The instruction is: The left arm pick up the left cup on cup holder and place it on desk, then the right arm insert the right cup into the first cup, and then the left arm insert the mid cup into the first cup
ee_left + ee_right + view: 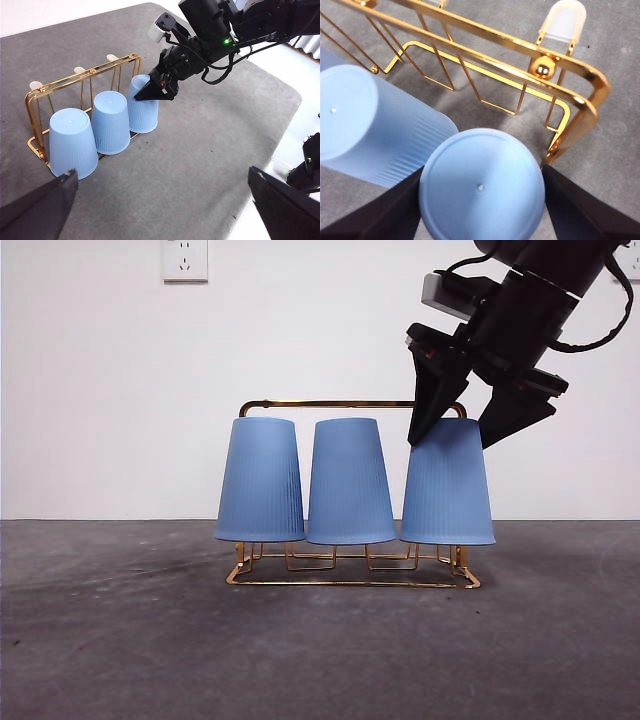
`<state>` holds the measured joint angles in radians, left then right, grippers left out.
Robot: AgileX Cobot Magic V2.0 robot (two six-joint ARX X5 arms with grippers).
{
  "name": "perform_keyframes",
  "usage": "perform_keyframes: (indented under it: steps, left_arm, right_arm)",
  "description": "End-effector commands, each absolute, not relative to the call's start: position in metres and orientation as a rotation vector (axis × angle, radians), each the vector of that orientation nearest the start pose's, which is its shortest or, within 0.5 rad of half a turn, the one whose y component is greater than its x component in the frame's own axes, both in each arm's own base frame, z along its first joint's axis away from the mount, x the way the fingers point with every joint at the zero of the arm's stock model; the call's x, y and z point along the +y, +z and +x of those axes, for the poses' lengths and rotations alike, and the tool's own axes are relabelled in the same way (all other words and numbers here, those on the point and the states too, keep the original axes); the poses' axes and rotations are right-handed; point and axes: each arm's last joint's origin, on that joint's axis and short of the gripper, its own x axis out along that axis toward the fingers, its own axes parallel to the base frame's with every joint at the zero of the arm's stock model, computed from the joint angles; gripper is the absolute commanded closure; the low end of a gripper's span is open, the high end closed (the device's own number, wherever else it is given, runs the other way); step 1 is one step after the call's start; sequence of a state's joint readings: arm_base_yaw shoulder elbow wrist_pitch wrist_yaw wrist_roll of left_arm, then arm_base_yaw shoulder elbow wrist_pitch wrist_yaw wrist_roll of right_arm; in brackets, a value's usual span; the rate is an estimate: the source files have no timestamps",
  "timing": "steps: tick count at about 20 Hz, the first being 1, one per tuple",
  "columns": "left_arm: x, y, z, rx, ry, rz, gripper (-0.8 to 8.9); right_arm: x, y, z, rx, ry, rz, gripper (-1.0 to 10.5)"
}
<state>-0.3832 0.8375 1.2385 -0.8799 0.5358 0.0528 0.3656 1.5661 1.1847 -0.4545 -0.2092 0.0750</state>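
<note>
Three blue cups stand upside down on the gold cup holder (350,583): the left cup (260,480), the mid cup (350,480) and the right cup (447,495). My right gripper (455,435) comes down from the upper right. It is closed on the cup, with one jaw on each side of the right cup's upturned bottom (482,185), against its sides. The cup still sits on the holder (520,45). My left gripper (160,215) is open and empty, high above the desk (190,165), well away from the left cup (72,142).
The holder's arched handle bar (330,403) runs behind the cups, and white-tipped pegs (565,20) stand on its far side. The desk's rounded edge (280,115) lies beyond the right arm. A wall socket (185,260) is on the white wall.
</note>
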Motion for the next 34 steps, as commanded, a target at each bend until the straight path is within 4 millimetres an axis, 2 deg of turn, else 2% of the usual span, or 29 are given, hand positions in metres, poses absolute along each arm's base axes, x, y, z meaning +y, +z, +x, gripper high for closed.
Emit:
perform_keyframes:
  steps: [1, 9, 16, 20, 23, 25, 29, 34]
  left_arm:
    - [-0.062, 0.413, 0.112, 0.447, -0.928, 0.01, 2.5]
    - [-0.063, 0.413, 0.112, 0.453, -0.933, 0.011, 2.5]
    - [-0.063, 0.413, 0.112, 0.455, -0.933, 0.007, 2.5]
    - [-0.063, 0.413, 0.111, 0.458, -0.932, 0.002, 2.5]
    - [-0.063, 0.413, 0.111, 0.459, -0.931, 0.001, 2.5]
    - [-0.063, 0.413, 0.111, 0.461, -0.931, 0.0, 2.5]
    - [-0.063, 0.412, 0.111, 0.469, -0.931, -0.003, 2.5]
    - [-0.062, 0.411, 0.11, 0.483, -0.93, -0.004, 2.51]
  right_arm:
    - [0.127, 0.268, 0.311, 0.837, 0.519, -0.005, 6.8]
    - [0.12, 0.297, 0.292, 0.76, 0.528, 0.006, 6.8]
    - [0.11, 0.341, 0.26, 0.612, 0.541, 0.041, 6.8]
    - [0.098, 0.365, 0.23, 0.555, 0.546, 0.059, 6.8]
    - [0.09, 0.375, 0.198, 0.59, 0.562, 0.058, 6.8]
    - [0.087, 0.377, 0.176, 0.643, 0.586, 0.046, 6.8]
    - [0.091, 0.376, 0.155, 0.712, 0.643, 0.032, 6.8]
    - [0.127, 0.361, 0.137, 0.712, 0.766, 0.037, 6.8]
